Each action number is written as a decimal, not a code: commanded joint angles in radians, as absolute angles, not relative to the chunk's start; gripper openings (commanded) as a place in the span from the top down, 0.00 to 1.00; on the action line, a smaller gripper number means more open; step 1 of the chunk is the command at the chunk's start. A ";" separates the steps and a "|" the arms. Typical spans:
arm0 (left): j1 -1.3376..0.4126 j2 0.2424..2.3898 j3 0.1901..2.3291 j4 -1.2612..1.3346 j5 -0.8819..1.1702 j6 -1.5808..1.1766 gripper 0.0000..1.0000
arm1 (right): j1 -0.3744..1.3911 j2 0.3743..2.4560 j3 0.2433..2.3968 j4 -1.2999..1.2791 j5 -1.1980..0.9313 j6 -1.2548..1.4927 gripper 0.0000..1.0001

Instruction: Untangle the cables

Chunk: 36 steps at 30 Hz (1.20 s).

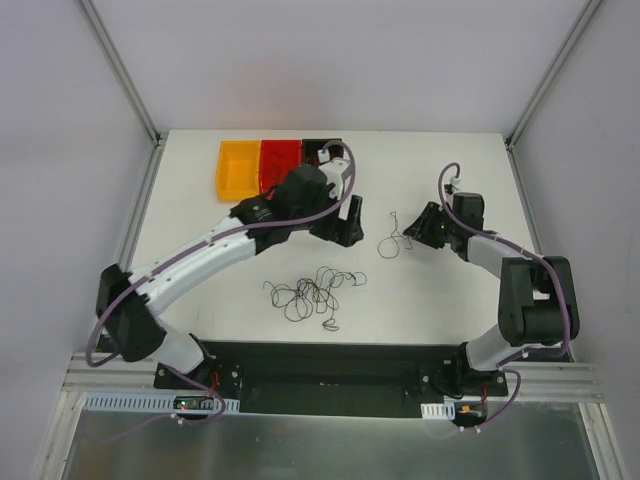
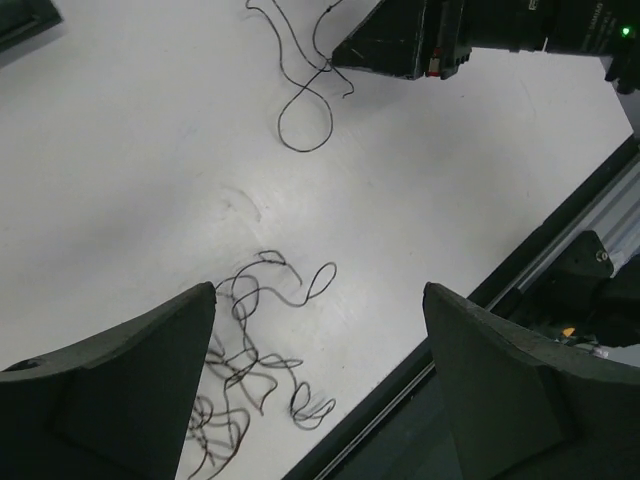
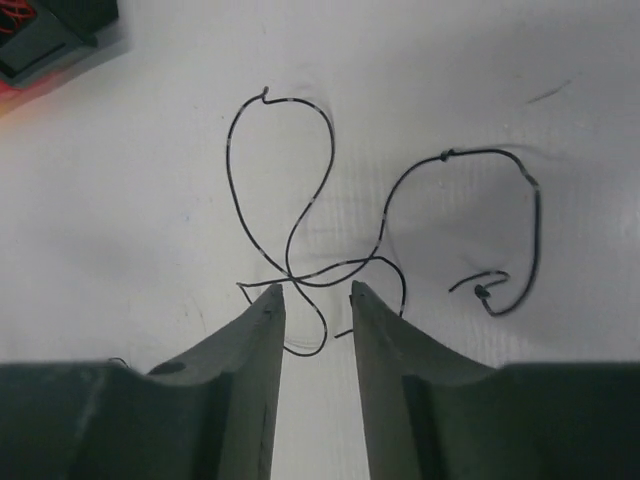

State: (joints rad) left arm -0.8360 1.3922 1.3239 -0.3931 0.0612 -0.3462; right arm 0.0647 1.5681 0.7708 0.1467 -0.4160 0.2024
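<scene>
A tangle of thin dark cables [image 1: 310, 292] lies on the white table, near the front middle. It also shows in the left wrist view [image 2: 245, 345], by the left finger. One separate cable [image 1: 394, 238] lies in loops further back and to the right. My right gripper [image 1: 413, 232] is low at this cable, its jaws a narrow gap apart. In the right wrist view the separate cable [image 3: 300, 215] crosses just ahead of the gripper [image 3: 315, 292], with a loop reaching into the gap. My left gripper [image 1: 342, 232] is wide open and empty above the table [image 2: 318, 290].
Yellow [image 1: 238, 168], red [image 1: 279, 160] and black [image 1: 318, 150] bins stand in a row at the back of the table. The black base rail [image 1: 320, 365] runs along the front edge. The right gripper [image 2: 400, 40] shows at the top of the left wrist view.
</scene>
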 commanded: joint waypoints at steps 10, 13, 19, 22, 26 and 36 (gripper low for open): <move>-0.830 1.894 1.555 -0.218 0.313 -0.515 0.16 | -0.025 1.612 0.879 0.040 -0.218 0.172 0.32; -0.824 1.945 1.560 -0.213 0.314 -0.538 0.23 | -0.020 1.696 0.939 0.024 -0.297 0.141 0.39; -0.815 1.942 1.499 -0.204 0.261 -0.515 0.36 | 0.040 1.692 0.864 0.178 -0.452 0.277 0.72; -0.798 1.902 1.433 -0.192 0.227 -0.511 0.46 | 0.090 1.661 0.812 0.265 -0.505 0.379 0.76; -0.756 1.852 1.324 -0.163 0.224 -0.531 0.45 | 0.150 1.626 0.738 0.428 -0.566 0.523 0.76; -0.723 1.865 1.315 -0.147 0.216 -0.529 0.07 | 0.129 1.479 0.628 0.483 -0.574 0.551 0.41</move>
